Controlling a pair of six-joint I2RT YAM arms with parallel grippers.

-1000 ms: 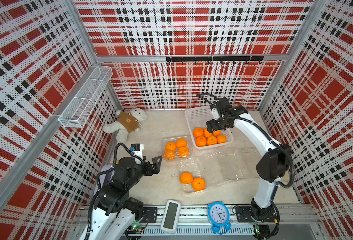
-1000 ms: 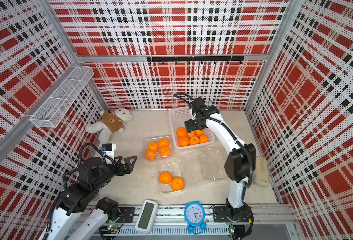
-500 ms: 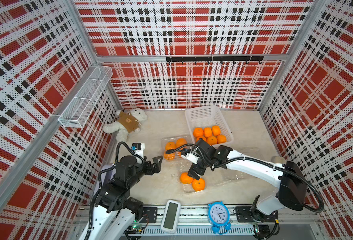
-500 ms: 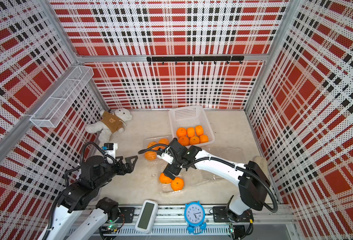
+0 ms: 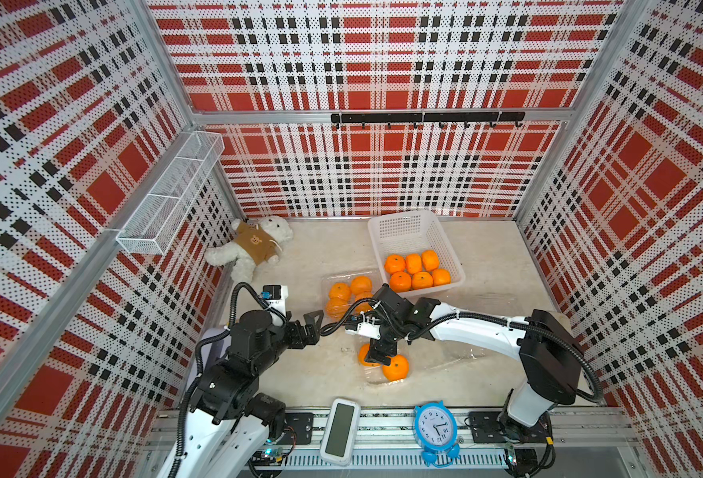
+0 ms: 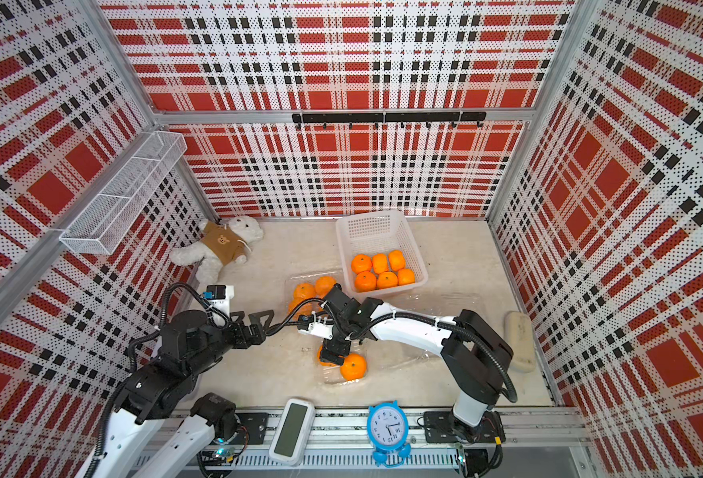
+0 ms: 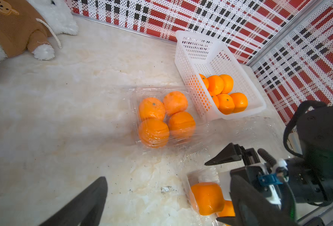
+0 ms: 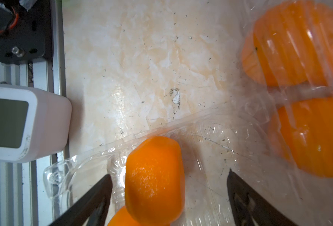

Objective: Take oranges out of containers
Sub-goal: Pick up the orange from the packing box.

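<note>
Two oranges lie in an open clear container (image 5: 376, 383) near the table's front. My right gripper (image 5: 383, 356) (image 8: 168, 174) hangs over it, open, its fingers on either side of one orange (image 8: 154, 176); a gap shows on one side. The second orange (image 5: 396, 367) lies just beside it. A closed container (image 7: 198, 109) behind holds several oranges (image 5: 350, 289). An empty container (image 5: 461, 356) lies under the right arm. My left gripper (image 5: 312, 327) (image 7: 168, 178) stands open over bare table, left of the near container, holding nothing.
A white basket (image 5: 407, 221) at the back right holds several oranges (image 5: 416, 271). A teddy bear (image 5: 254, 248) lies at the back left under a wire shelf (image 5: 168, 198). A white timer (image 5: 339, 430) and a blue clock (image 5: 436, 430) stand at the front edge, and a beige pad (image 6: 517, 343) on the right.
My right arm has swung from the basket to the near container and come down around an orange there. The left arm has stayed put.
</note>
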